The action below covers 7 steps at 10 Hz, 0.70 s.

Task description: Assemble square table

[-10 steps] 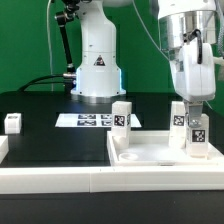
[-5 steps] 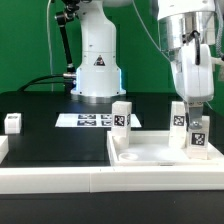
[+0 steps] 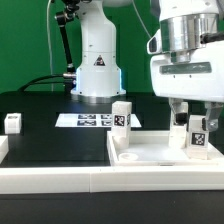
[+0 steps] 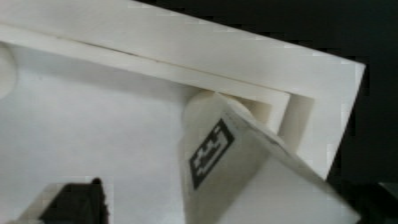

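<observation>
One leg [image 3: 197, 137] stands upright in the table slab's [image 3: 150, 152] corner at the exterior view's right, directly below your end effector [image 3: 193, 108]. The end effector hangs above it with its fingers spread wide, gripping nothing. In the wrist view that leg [image 4: 222, 155] sits tight inside the angle of the raised rim [image 4: 267, 85], and the one dark fingertip [image 4: 75, 200] in sight stands clear of it. The step looks to be turning the open hand back around a leg set in its corner to grip and screw it again, so stay at this height, with no sideways drift, until both fingers are ready to close on the leg. A neighbouring leg [image 3: 180, 122] stands just behind it, and a sweep toward it could knock either one over. The pictures do not show whether the leg below you is fully seated or only resting in place, so look it over before you leave. If it leans, close gently on it low down and press it straight in. A third leg [image 3: 121, 116] stands at the slab's far corner on the exterior view's left. The slab itself lies on the black counter [image 3: 50, 135], at the exterior view's lower right. The spare leg [image 3: 13, 122] lies well apart at the exterior view's left, beyond the marker board [image 3: 88, 120]; travel high over the standing legs to reach it.
</observation>
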### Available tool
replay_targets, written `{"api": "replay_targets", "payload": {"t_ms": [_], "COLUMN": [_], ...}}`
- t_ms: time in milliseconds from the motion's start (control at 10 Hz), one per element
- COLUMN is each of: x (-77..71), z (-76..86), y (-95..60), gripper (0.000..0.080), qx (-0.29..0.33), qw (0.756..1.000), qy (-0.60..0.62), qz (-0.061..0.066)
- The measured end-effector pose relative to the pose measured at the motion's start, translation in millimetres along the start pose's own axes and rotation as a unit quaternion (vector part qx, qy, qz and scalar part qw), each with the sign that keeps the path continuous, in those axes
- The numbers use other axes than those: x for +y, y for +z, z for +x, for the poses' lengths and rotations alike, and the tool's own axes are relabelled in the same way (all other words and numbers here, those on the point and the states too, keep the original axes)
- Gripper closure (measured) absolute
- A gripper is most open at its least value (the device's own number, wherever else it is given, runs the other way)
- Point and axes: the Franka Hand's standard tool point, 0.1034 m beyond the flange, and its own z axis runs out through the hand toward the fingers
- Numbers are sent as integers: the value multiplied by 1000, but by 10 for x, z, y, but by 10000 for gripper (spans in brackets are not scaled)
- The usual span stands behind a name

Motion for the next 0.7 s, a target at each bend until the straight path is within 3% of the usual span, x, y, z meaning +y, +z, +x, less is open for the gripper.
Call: {"api": "replay_targets", "payload": {"t_ms": [200,400,700], "x": [-47,-67,-79], "z": [4,15,35], "y": [-13,-11,-6], "gripper": [151,151,151], "qx": [2,7,8], "qw": [997,985,957], "qy": [-78,-171,-288], "qz": [3,-2,-20]}}
